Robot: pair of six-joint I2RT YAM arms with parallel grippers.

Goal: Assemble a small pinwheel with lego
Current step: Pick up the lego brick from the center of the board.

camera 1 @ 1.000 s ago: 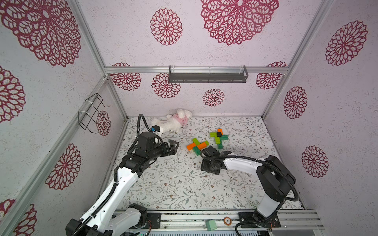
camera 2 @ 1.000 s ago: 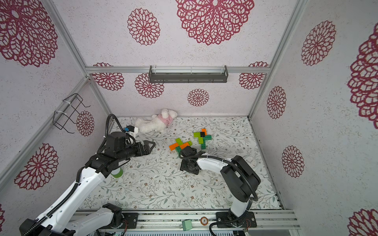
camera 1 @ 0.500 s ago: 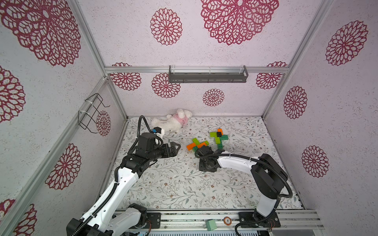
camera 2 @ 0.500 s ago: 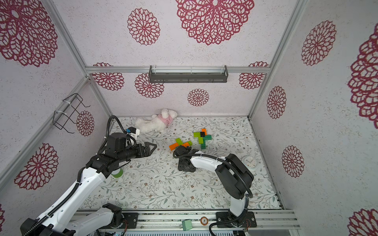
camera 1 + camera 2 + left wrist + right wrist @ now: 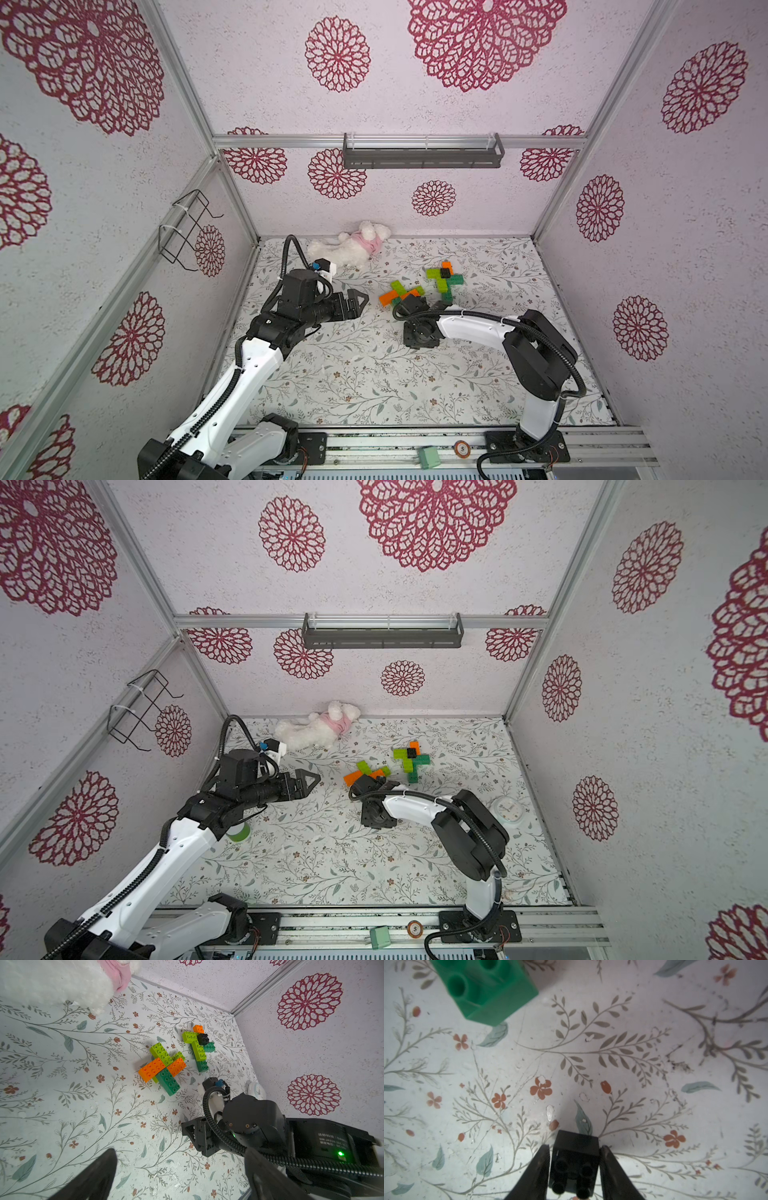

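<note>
Two lego clusters lie mid-mat in both top views. The nearer cluster (image 5: pixel 401 293) (image 5: pixel 365 773) (image 5: pixel 164 1067) is orange, lime and dark green. The farther cluster (image 5: pixel 444 278) (image 5: pixel 411 758) (image 5: pixel 197 1047) carries a small black square (image 5: pixel 202 1038). My right gripper (image 5: pixel 420 332) (image 5: pixel 377 814) (image 5: pixel 575 1148) points down just in front of the nearer cluster. Its fingers press both sides of a loose black brick (image 5: pixel 575 1161) on the mat. A dark green brick (image 5: pixel 483 989) lies beyond it. My left gripper (image 5: pixel 353 303) (image 5: pixel 307 781) (image 5: pixel 182 1178) hovers open and empty, left of the clusters.
A white plush toy (image 5: pixel 349 249) lies at the back left against the wall. A green tape roll (image 5: pixel 239 833) sits under my left arm. A white clock (image 5: pixel 508 810) lies by the right arm's elbow. A grey shelf (image 5: pixel 422 151) and a wire basket (image 5: pixel 187 228) hang on the walls.
My right gripper has shifted slightly left and its jaws have narrowed onto the black brick. The left arm has hardly moved.
</note>
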